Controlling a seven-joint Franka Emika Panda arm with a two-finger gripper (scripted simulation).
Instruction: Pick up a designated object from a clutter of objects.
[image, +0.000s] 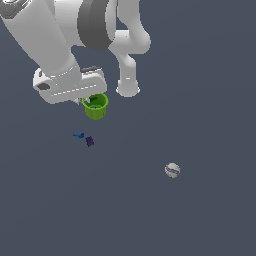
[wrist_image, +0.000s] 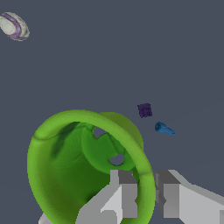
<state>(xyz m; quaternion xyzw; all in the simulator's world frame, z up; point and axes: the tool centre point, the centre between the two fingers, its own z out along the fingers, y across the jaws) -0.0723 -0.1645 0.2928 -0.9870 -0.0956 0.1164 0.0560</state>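
green cup (image: 95, 106) just under the gripper (wrist_image: 146, 197), well in from every edge of the grey floor (image: 200, 215). appears slightly lifted or tilted, mouth toward the wrist view; cannot tell for sure whether still touching the floor.

gripper clenched on the cup rim: one finger (wrist_image: 120, 194) inside the cup, the other outside, wall pinched between. pinch sits on the rim section nearest the wrist.

handling, as judgement:
- thin-walled, hollow, probably light. rigid-looking, no visible flex at the pinch.
- smooth, glossy shell, so likely slippery; a wall pinch gives a small contact patch.
- off-centre hold, so expect the cup to swing or rotate about the fingers on lift.
- rim lip should help stop it sliding down out of the pads.
- best hold: across the wall just below the rim, as now, fingers deep enough to get full pad contact.

clutter well clear of the grasp: blue piece (image: 78, 134) and purple block (image: 89, 141) close together, near the cup; striped ball (image: 172, 170) well apart, toward the exterior view's right.
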